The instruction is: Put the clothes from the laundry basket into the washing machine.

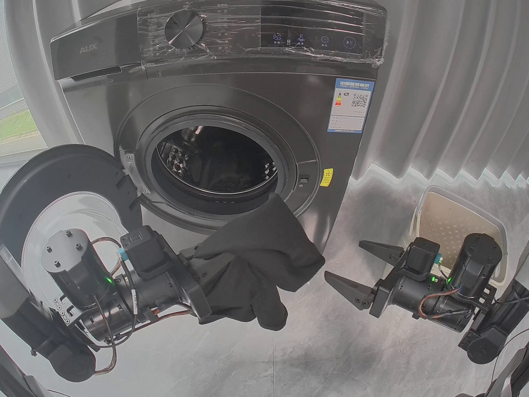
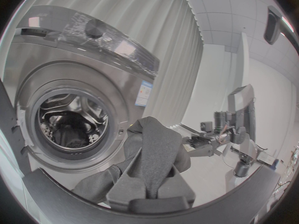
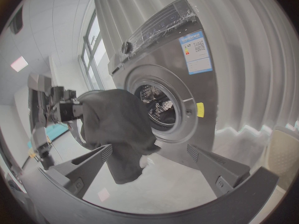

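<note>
A dark grey garment [image 1: 259, 260] hangs from my left gripper [image 1: 206, 274], which is shut on it just below and in front of the washing machine's open drum [image 1: 217, 164]. The cloth's top edge touches the lower rim of the door opening. In the left wrist view the garment [image 2: 155, 150] is pinched between the fingers, and more dark clothing [image 2: 67, 133] lies inside the drum. My right gripper [image 1: 352, 268] stands open and empty to the right, in front of the cream laundry basket [image 1: 460, 221]. From the right wrist view the garment [image 3: 120, 131] hangs before the drum [image 3: 158, 106].
The washer door [image 1: 60, 194] is swung fully open to the left, close behind my left arm. White curtains [image 1: 457, 84] hang behind and right of the machine. Bare grey floor [image 1: 330, 348] lies between the two arms.
</note>
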You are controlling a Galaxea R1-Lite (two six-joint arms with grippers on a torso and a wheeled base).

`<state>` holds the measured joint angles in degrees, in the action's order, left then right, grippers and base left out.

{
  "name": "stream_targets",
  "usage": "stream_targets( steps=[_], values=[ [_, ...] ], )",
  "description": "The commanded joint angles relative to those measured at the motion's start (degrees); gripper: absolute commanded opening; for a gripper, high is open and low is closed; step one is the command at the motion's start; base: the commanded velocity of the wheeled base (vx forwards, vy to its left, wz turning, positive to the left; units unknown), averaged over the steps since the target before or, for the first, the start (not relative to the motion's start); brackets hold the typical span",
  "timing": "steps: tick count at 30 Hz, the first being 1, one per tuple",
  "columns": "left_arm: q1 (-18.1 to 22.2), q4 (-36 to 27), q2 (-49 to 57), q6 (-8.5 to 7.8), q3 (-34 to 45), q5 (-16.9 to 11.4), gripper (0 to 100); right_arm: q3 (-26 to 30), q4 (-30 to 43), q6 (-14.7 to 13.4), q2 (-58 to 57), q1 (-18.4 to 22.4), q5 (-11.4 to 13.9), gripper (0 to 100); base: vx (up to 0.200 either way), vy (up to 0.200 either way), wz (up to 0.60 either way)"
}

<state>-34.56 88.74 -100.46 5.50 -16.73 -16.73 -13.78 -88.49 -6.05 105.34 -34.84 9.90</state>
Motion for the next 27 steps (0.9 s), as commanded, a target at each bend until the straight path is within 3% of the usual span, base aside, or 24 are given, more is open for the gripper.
stream_targets(
  steps=[1, 2, 3, 6, 7, 10, 15, 16, 18, 22, 27],
  values=[
    [1.9, -0.1, -1.3, 1.36, -0.4, 3.8, 0, 3.7, 0.5, 2.4, -0.6, 1.9, -4.2, 100, 0.0, 0.0, 0.0],
    [2.1, -0.1, -1.4, 1.27, -0.5, 4.5, 0, 3.8, 0.5, 2.5, -0.7, 1.7, -5.6, 100, 0.0, 0.0, 0.0],
    [2.7, -0.1, -1.5, 1.18, -0.5, 6.5, 0, 3.9, 0.5, 2.7, -0.8, 1.4, -8.8, 100, 0.0, 0.0, 0.0],
    [3.8, -0.1, -1.6, 1.27, -0.1, 14.1, 0, 2.3, 0.3, 2.7, -1.0, 1.4, -13.8, 100, 0.0, 0.0, 0.0],
    [3.8, -0.1, -1.6, 1.27, 0.1, 17.4, 0, 1.5, 0.3, 2.6, -1.3, 1.7, -14.3, 100, 0.0, 0.0, 0.0],
    [3.6, -0.2, -1.8, 1.36, 0.2, 21.0, 0, 0.3, -0.1, 2.6, -2.5, 2.8, -14.2, 100, 0.0, 0.0, 0.0],
    [3.2, -0.1, -2.7, 0.65, 0.7, 21.6, 0, -0.3, -0.2, 2.5, -3.0, 3.7, -14.0, 100, 0.0, 0.0, 0.0],
    [3.2, -0.1, -4.4, -2.25, 1.5, 22.0, 0, -0.1, -0.2, 2.5, -2.9, 4.1, -14.0, 100, 0.0, 0.0, 0.0],
    [3.2, -0.1, -5.4, -3.92, 1.7, 22.3, 0, -0.1, -0.2, 2.5, -2.8, 4.3, -13.9, 100, 0.0, 0.0, 0.0],
    [3.1, -0.1, -5.2, -3.65, 1.2, 22.3, 0, 0.1, -0.2, 2.4, -2.7, 4.1, -13.9, 100, 0.0, 0.0, 0.0],
    [3.1, 0.0, -5.0, -3.65, 1.2, 22.1, 0, 0.2, -0.2, 2.4, -2.6, 4.1, -13.9, 100, 0.2, 0.0, 0.0]
  ],
)
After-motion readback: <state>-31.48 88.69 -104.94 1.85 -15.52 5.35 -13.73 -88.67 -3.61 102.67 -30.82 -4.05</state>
